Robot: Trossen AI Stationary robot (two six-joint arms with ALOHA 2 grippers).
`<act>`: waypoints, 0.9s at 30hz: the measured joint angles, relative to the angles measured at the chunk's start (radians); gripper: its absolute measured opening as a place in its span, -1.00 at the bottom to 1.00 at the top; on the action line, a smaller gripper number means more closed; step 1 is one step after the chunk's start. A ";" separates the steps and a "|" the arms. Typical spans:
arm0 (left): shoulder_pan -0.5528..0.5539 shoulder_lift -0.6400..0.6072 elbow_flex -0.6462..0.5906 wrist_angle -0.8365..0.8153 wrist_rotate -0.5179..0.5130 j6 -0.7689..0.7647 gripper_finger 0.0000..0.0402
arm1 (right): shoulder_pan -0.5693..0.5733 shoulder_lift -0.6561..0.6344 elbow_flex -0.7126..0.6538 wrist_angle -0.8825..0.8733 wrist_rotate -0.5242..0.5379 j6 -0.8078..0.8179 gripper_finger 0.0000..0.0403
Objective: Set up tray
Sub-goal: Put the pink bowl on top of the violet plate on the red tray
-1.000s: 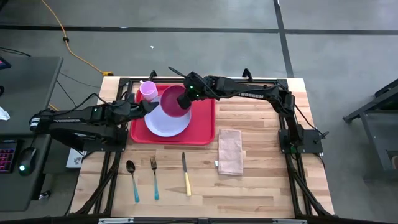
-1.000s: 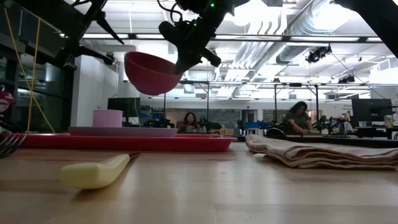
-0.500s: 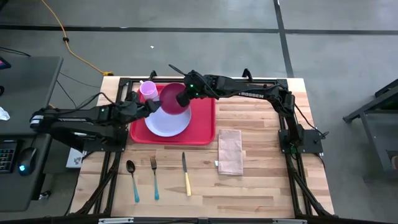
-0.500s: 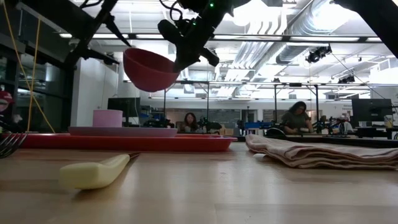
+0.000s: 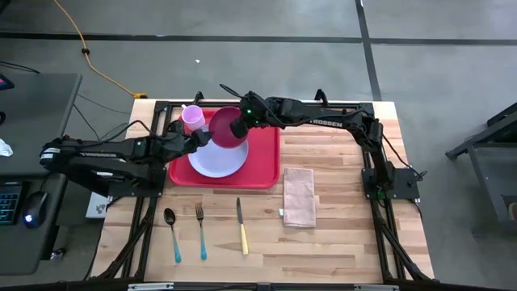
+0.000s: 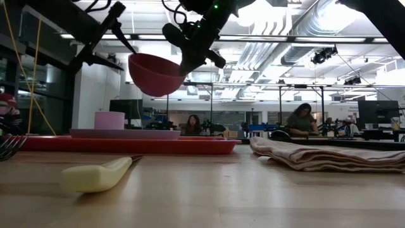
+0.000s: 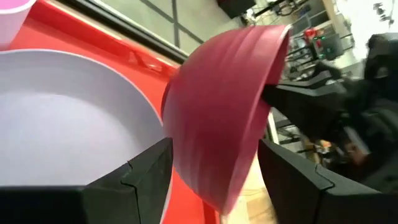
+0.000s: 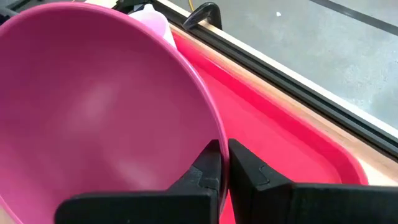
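Note:
The red tray (image 5: pixel 262 166) lies at the table's far left of centre. A lavender plate (image 5: pixel 212 164) and a pink cup (image 5: pixel 192 118) stand on the tray. My right gripper (image 5: pixel 240 128) is shut on a magenta bowl (image 5: pixel 224 129), which it holds in the air over the plate's far part. In the low view the bowl (image 6: pixel 155 75) hangs well above the plate (image 6: pixel 126 133). My left gripper (image 5: pixel 202 139) is open just left of the bowl, and its fingers (image 7: pixel 146 171) frame the bowl's outer wall (image 7: pixel 217 118). I cannot tell whether they touch it. My right gripper pinches the bowl's rim (image 8: pixel 214 134) on the side toward the table's right. One finger (image 8: pixel 205 168) is inside the bowl and the other (image 8: pixel 252 171) is outside. The fingers slant down from the right. The bowl is lifted clear and tilted, with its opening upward.
A spoon (image 5: pixel 171 234), a fork (image 5: pixel 200 230) and a yellow-handled knife (image 5: pixel 241 228) lie side by side near the front edge. A folded tan cloth (image 5: pixel 300 196) lies right of the tray. People sit far behind the table in the low view.
My right gripper has kept the bowl lifted over the plate, almost still, with only a slight rocking. My left gripper has shifted a little beside the bowl and stays open.

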 joint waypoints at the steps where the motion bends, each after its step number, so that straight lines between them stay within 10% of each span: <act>1: 0.000 0.008 0.000 -0.001 0.000 -0.007 0.33 | 0.002 0.000 0.000 -0.001 0.000 0.000 -1.00; 27: 0.000 0.054 0.000 -0.009 0.023 -0.050 0.33 | 0.043 0.000 0.000 0.006 0.010 0.001 -1.00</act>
